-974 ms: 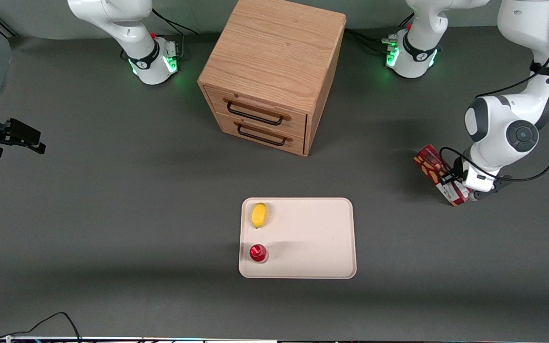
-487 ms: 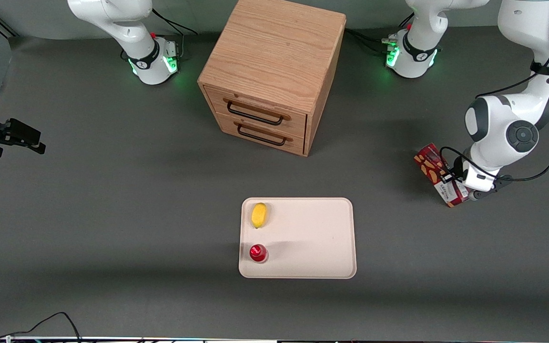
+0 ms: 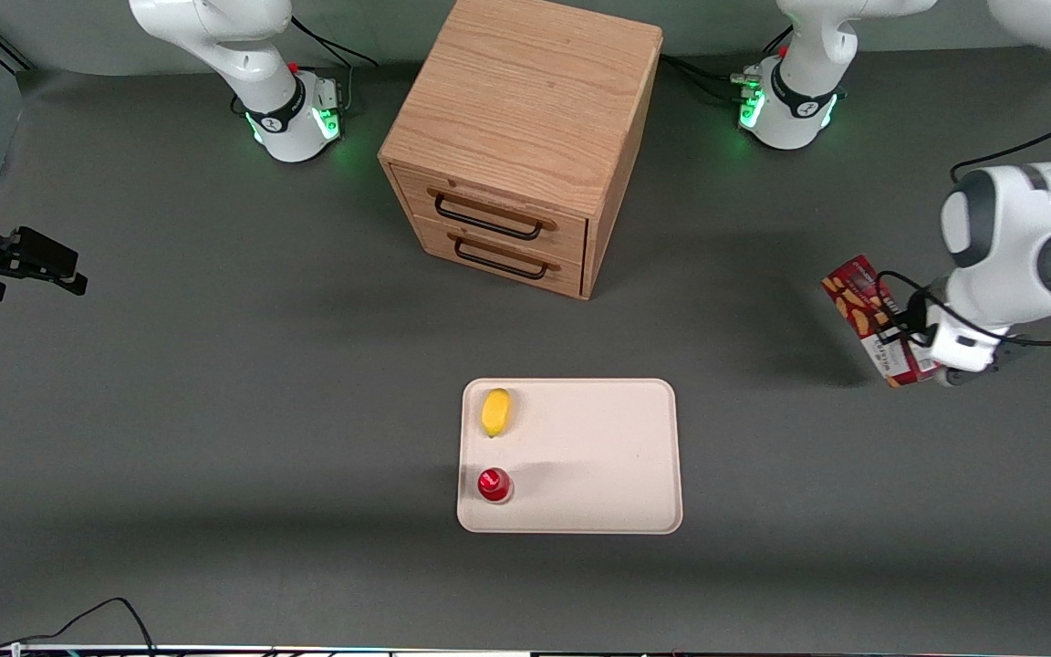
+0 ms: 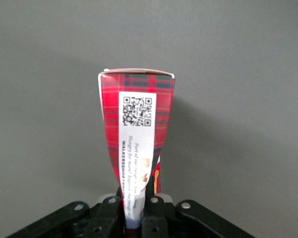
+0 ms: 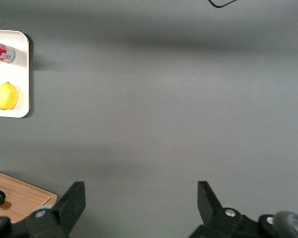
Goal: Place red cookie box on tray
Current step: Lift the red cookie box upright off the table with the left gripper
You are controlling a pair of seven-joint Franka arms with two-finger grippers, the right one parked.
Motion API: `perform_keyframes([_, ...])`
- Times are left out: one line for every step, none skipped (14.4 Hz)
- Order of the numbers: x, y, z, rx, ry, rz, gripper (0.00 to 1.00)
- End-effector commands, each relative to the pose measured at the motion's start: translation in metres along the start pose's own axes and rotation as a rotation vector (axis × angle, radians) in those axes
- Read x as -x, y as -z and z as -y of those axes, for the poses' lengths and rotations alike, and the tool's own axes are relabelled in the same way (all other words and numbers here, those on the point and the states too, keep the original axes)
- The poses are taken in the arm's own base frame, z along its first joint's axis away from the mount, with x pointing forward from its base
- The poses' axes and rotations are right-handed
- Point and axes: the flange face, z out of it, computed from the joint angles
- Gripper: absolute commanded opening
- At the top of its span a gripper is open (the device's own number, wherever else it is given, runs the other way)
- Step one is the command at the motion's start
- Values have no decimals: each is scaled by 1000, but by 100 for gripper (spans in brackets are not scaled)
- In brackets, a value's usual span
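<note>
Front view: gripper [image 3: 910, 351] clamps red cookie box [image 3: 865, 306], raised.

The gripper [image 3: 910, 351] holds the red cookie box [image 3: 870, 309] above the table [image 3: 215, 383], toward the working arm's end, well apart from the tray [image 3: 598, 456]. A lemon [image 3: 495, 411] and a can [image 3: 494, 484] sit on the tray, nearer the front camera than the drawer cabinet [image 3: 525, 128].

Soft, even overhead light; sharp, glare-free views.
The left gripper [image 3: 901, 349], at the working arm's end and clamping the long dark-red cookie box [image 3: 858, 297], throws a faint blurred shadow on the matte grey table [image 3: 215, 383].
</note>
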Motion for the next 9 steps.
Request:
perform_keyframes([-10,63,-1,-18,-9,-3,0])
perform_keyframes([-12,81,0,-19,-22,-2,0])
perform_keyframes([-14,100,1,-17,-28,-7,0])
perform_keyframes([-15,120,2,-15,-29,-13,0])
perform_keyframes([-15,142,3,-12,-36,-23,0])
perform_keyframes([-14,161,5,-9,-44,-27,0])
perform_keyframes([-12,179,8,-8,-52,-29,0])
perform_keyframes([-10,195,10,-5,-55,-38,0])
perform_keyframes([-8,213,11,1,-54,-52,0])
